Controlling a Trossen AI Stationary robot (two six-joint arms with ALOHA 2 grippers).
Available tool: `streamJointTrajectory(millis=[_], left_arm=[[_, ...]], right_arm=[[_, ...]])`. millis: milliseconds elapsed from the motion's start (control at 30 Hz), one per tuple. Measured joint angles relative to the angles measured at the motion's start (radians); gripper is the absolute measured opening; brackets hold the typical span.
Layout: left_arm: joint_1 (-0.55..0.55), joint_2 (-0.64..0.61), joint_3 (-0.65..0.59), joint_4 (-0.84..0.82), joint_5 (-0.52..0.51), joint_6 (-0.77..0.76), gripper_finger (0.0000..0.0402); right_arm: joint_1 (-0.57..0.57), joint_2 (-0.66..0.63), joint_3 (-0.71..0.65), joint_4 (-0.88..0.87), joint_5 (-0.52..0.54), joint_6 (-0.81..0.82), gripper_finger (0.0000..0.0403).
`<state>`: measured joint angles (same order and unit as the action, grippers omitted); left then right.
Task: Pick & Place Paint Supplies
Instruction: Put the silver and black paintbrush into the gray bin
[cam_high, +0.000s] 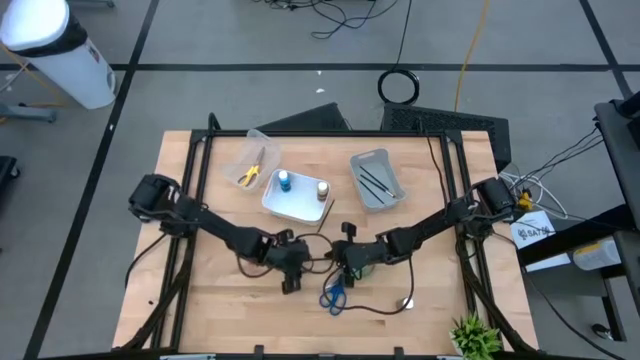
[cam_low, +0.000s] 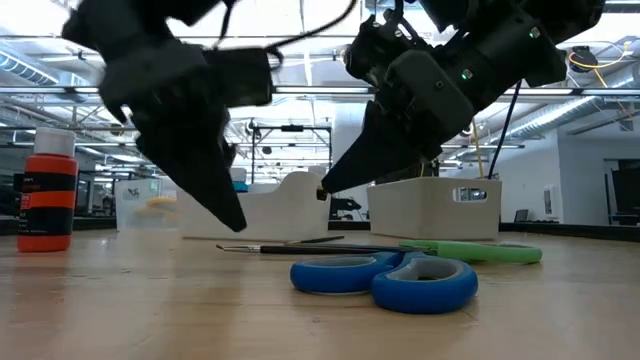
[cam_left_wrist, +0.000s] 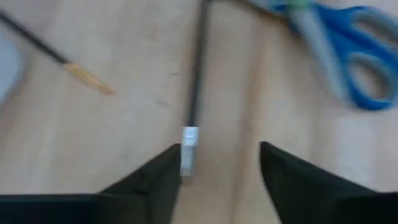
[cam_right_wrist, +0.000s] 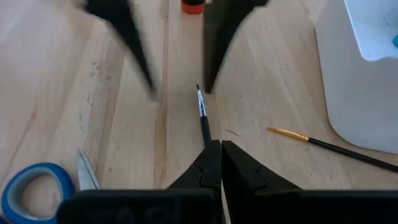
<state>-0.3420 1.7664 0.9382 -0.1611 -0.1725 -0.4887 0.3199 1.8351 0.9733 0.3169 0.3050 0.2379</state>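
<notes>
Blue-handled scissors (cam_low: 385, 279) lay closest on the table (cam_high: 200, 300), at about six o'clock from the two grippers. Just behind them lay a green-handled pair (cam_low: 480, 252). At table centre the right gripper (cam_right_wrist: 214, 160) had its fingers pressed together above a thin dark paintbrush (cam_right_wrist: 202, 117), whose bristle end pointed at the left gripper (cam_left_wrist: 221, 163), spread wide around it. Another brush (cam_right_wrist: 329, 145) lay beside the white bin (cam_high: 295, 200), at twelve o'clock. An orange bottle (cam_low: 46, 203) stood apart.
</notes>
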Motion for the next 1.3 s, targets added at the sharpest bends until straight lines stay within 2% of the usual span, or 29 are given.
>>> streamJointTrajectory(millis=[133, 333, 1067, 1300], left_arm=[[0.039, -0.002, 0.000, 0.001, -0.015, -0.014, 0.0116], [0.051, -0.004, 0.000, -0.026, 0.017, 0.009, 0.0013], [0.031, -0.002, 0.000, -0.053, 0.015, 0.007, 0.0009], [0.032, 0.073, 0.003, -0.044, 0.020, -0.003, 0.0005]], right_arm=[[0.000, 0.000, 0.000, 0.000, 0.000, 0.000, 0.0000], [0.000, 0.000, 0.000, -0.005, 0.000, 0.000, 0.0000], [0.000, 0.000, 0.001, -0.004, 0.000, 0.000, 0.0000], [0.000, 0.000, 0.001, -0.003, 0.000, 0.000, 0.0000]])
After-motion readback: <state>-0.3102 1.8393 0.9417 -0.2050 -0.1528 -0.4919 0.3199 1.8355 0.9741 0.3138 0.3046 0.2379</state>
